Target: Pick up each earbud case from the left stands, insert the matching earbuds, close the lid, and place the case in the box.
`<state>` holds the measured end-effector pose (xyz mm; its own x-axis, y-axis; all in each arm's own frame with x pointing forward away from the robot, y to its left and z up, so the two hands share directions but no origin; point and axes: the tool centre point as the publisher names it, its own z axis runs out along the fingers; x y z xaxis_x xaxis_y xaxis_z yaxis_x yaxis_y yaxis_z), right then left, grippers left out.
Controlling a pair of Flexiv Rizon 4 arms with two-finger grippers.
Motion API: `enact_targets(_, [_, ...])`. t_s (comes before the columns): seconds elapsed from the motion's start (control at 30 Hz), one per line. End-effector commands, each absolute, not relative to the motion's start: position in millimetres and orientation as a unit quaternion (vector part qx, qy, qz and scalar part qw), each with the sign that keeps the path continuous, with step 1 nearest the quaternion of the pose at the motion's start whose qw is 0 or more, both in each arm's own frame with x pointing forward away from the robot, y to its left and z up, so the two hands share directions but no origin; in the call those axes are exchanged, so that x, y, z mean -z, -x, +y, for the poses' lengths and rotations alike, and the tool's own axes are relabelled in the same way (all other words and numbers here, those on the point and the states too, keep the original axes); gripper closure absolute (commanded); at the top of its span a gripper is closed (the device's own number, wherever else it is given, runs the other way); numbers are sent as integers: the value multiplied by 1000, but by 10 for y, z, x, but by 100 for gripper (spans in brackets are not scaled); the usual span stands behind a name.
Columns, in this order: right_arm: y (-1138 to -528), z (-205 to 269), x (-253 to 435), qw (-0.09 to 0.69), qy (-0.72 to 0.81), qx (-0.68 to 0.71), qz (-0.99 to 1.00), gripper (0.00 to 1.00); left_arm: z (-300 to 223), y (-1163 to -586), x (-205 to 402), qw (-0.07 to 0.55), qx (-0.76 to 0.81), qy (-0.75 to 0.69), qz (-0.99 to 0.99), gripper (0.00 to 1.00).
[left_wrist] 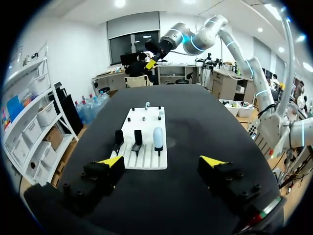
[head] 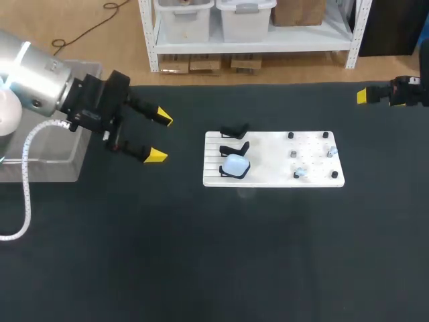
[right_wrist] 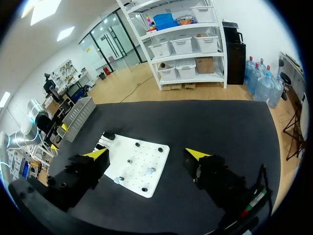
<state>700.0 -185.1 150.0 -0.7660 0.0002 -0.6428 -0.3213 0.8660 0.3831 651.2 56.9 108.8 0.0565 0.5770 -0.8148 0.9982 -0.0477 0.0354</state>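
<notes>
A pale blue earbud case sits propped on one of three black stands on a white board mid-worktop, seemingly raised for an easy pinch, while the left gripper hovers beside the board, spread wide and empty, and the right gripper, also spread, hangs well apart.

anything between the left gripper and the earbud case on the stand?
No objects. In the head view the left gripper faces the earbud case across bare black table, then the slatted edge of the white board. The left wrist view agrees.
</notes>
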Motion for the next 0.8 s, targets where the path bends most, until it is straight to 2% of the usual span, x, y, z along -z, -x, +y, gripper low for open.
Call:
enact_targets(0.03, [-7000,-1851,-1500,330,88,-243,908,0,572,-6506,-1083,330,321,-648,606,0])
enact_targets(0.8, [-7000,-1851,-1500,330,88,-243,908,0,190,-6623,-781,303,359,-632,616,0])
